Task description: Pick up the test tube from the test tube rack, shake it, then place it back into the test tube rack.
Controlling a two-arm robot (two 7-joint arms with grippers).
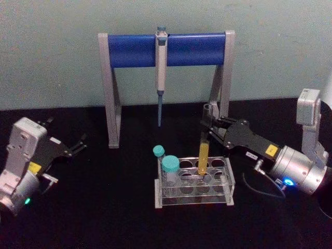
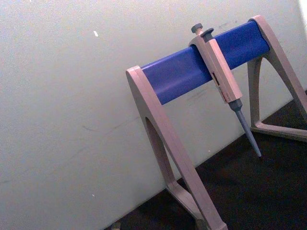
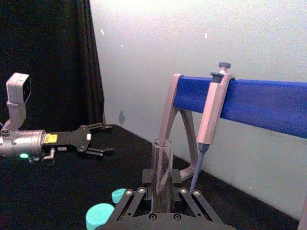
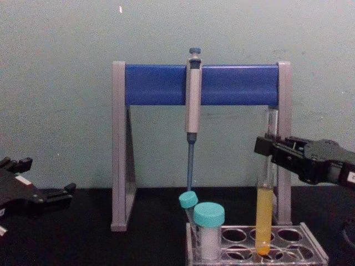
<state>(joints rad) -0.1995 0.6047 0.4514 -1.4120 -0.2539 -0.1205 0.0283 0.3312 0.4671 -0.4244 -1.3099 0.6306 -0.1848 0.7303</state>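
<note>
- Black table (image 1: 104,218), far left: left gripper (image 1: 79,145) lies low by the table, well apart from the rack, claw released with its fingers spread.
- Grey-and-blue pipette stand (image 1: 166,49) at the back by the wall, with a pipette (image 1: 161,78) hung on the bar, tip down.
- Two teal-capped tubes (image 1: 169,166) stand in the left end of the rack.
- Clear plastic test tube rack (image 1: 228,194) sits at centre front.
- Test tube (image 1: 204,145) has yellow liquid in its lower part. Its bottom end is down in a back-row hole, and it looks upright in the chest view.
- Right gripper (image 1: 207,127) reaches in from the right, claw clenched on the tube's upper part, just under the open rim.
</note>
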